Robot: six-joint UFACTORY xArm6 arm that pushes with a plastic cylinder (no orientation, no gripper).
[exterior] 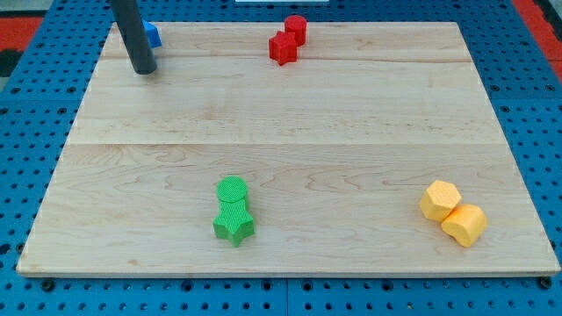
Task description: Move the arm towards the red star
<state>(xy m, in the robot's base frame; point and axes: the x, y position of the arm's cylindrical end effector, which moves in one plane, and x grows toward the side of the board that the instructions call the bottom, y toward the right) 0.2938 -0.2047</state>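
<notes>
The red star (283,47) lies near the view's top, a little right of the middle, touching a red cylinder (296,28) just above and right of it. My tip (144,68) rests on the wooden board at the top left, far to the left of the red star. A blue block (153,35) is partly hidden behind the rod, just above and right of my tip; its shape cannot be made out.
A green cylinder (232,191) and a green star (234,225) touch at the bottom middle. Two yellow blocks (440,200) (464,225) touch at the bottom right. The wooden board (351,132) sits on a blue perforated table.
</notes>
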